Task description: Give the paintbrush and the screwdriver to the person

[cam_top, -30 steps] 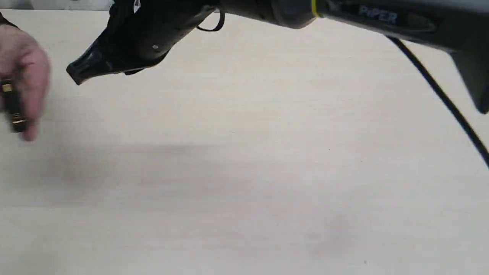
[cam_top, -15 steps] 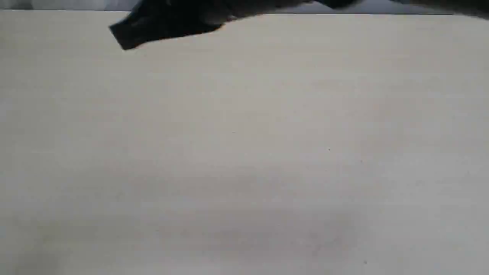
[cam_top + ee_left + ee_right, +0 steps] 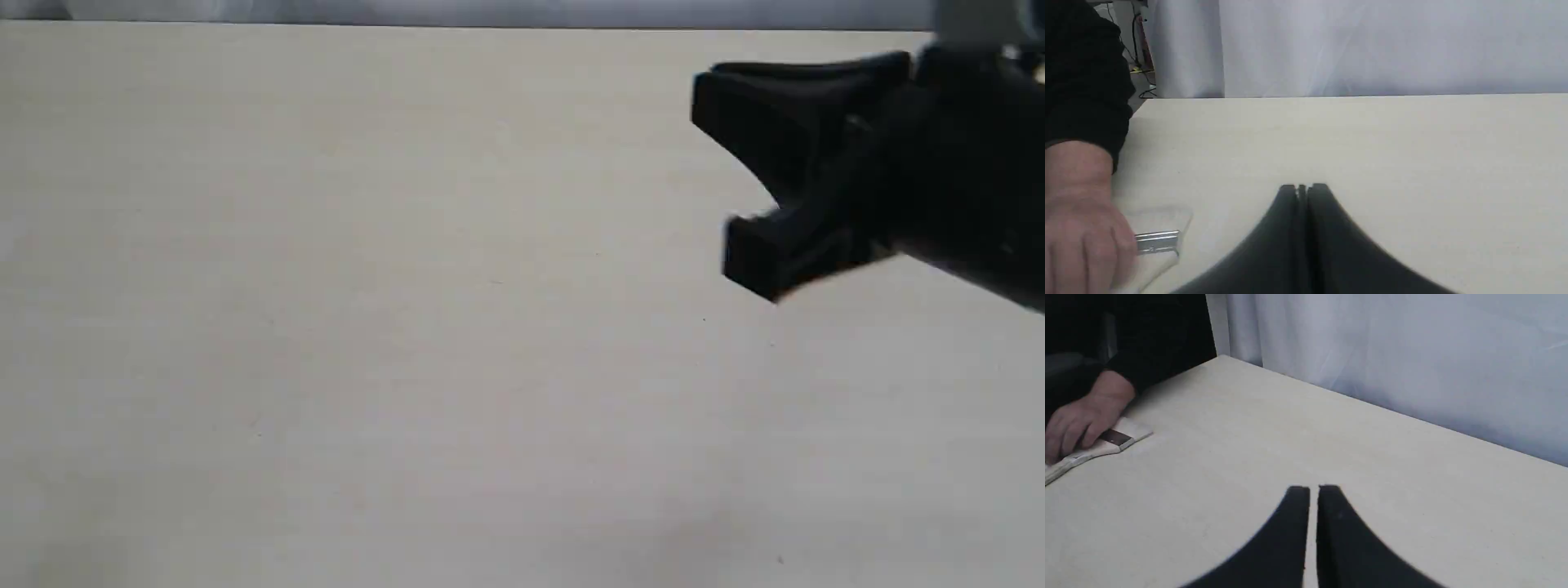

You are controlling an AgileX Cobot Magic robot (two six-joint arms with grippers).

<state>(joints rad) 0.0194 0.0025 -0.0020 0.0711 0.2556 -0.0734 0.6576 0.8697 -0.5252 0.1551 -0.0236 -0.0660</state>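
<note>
Find the paintbrush (image 3: 1157, 241) flat on the bench (image 3: 1372, 143), under the person's hand (image 3: 1081, 228). Probably light: stiff at ferrule and handle, soft at bristles; best taken by the handle. No screwdriver in view. Well clear of that hand, left gripper (image 3: 1302, 188) pinched closed, empty; right gripper (image 3: 1314, 490) likewise clear of it, nearly closed, empty. Pale, smooth bench; white curtain (image 3: 1372, 49) behind.

Soft even light, right hand (image 3: 727, 175) motion-blurred
</note>
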